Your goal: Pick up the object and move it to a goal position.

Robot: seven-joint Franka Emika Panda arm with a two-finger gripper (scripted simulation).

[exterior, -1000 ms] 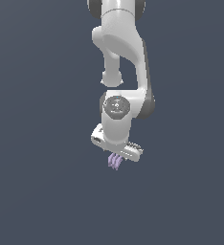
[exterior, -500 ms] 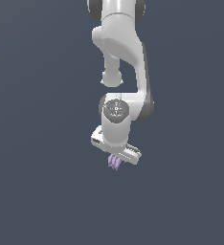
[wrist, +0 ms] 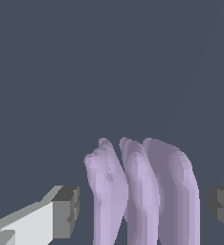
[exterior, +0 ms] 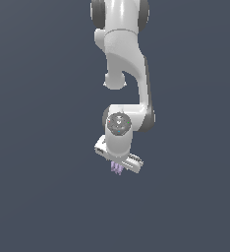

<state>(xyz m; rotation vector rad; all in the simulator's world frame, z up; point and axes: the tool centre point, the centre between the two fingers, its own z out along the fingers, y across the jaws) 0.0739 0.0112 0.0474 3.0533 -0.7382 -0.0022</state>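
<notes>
The object (exterior: 117, 168) is a tiny pale lilac thing with three parallel ridges, showing just under the white gripper (exterior: 118, 166) in the exterior view. In the wrist view the object (wrist: 142, 191) stands between the two dark grey fingertips (wrist: 66, 210), with a narrow gap on each side. Neither fingertip touches it, so the gripper (wrist: 143, 208) is open around it. The lower part of the object is cut off by the frame edge.
The white arm (exterior: 124, 64) reaches down from the top of the exterior view. Around it there is only a plain dark grey-blue background, with no other objects or edges showing.
The wrist and gripper have come down a little towards the object. The object itself has stayed in about the same place.
</notes>
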